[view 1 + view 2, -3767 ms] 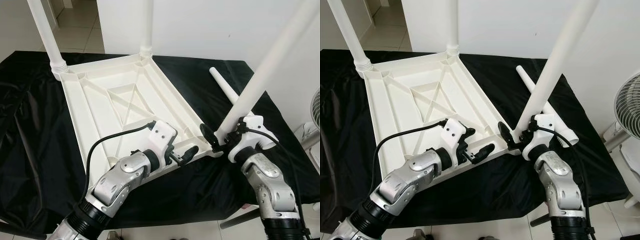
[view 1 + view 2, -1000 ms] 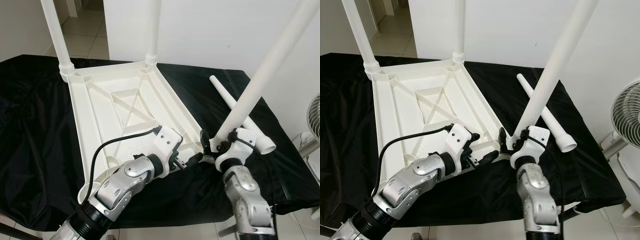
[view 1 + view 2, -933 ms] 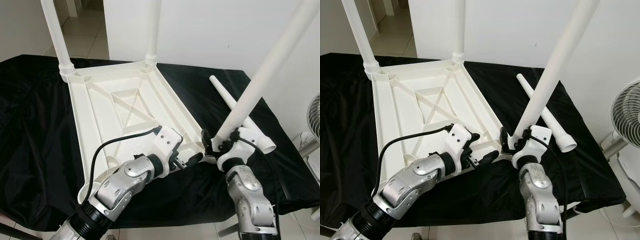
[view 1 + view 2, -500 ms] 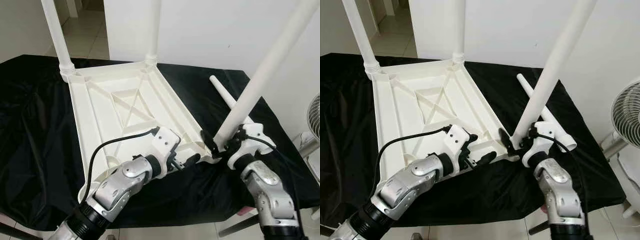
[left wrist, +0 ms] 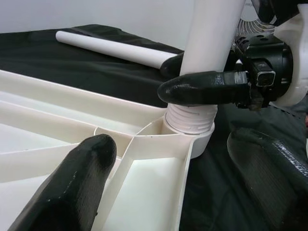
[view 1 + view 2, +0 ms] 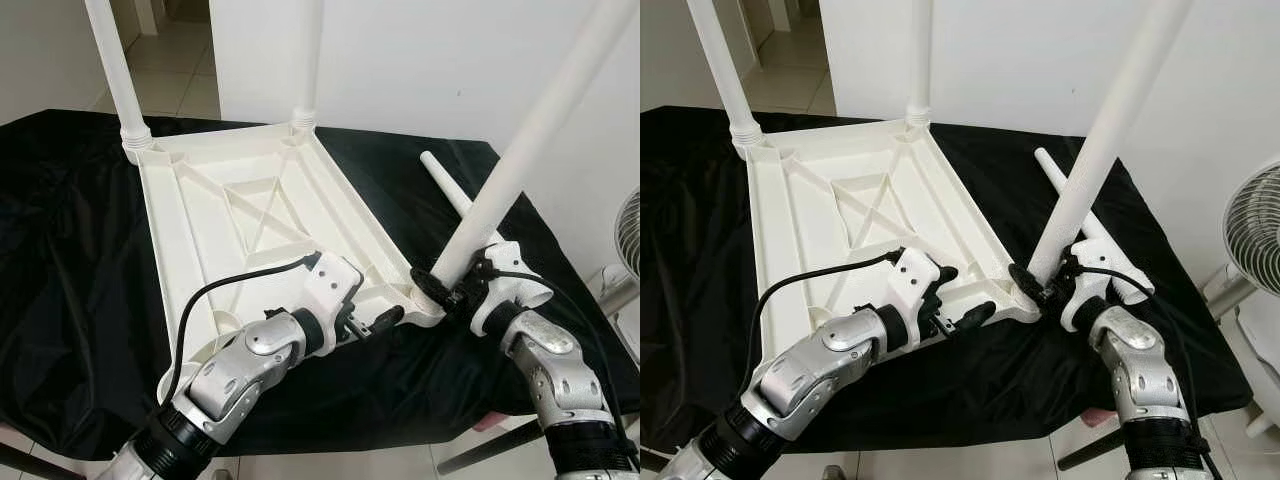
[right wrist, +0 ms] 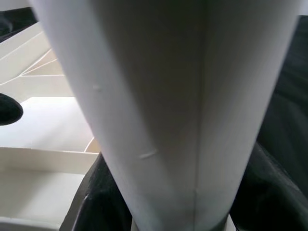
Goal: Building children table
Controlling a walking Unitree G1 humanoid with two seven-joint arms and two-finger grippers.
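lower centre of the left eye view: the left gripper (image 6: 372,322) reaches from a silver arm to the near edge of the upturned white table top (image 6: 250,225), its two black fingers spread with the plastic rim between them, apparently steadying it rather than squeezing; contact is hard to confirm.

lower right: the right gripper (image 6: 447,289) pinches the base of the third leg (image 6: 530,140), a long white tube. its long axis runs from the near right corner socket (image 5: 190,126) up and to the right, leaving the frame at the upper right, so it leans instead of standing straight. in the left wrist view the threaded end of this leg sits in the socket with several ribs still exposed, one black finger (image 5: 207,88) of the right gripper lying across the tube just above them. the leg looks only partly seated; the next move likely turns on bringing it upright over the socket and twisting it down. the right gripper is on the leg, the left just beside the same corner.

the tray-like ribbed underside holds nothing loose.

right of centre, beyond the gripper: a spare leg (image 6: 447,184) lies flat on the black cloth (image 6: 60,260), pointing toward the upper left.

top left and top centre: two fitted legs (image 6: 117,70) stand upright in the far corners. a fan (image 6: 1252,235) sits at the right edge.
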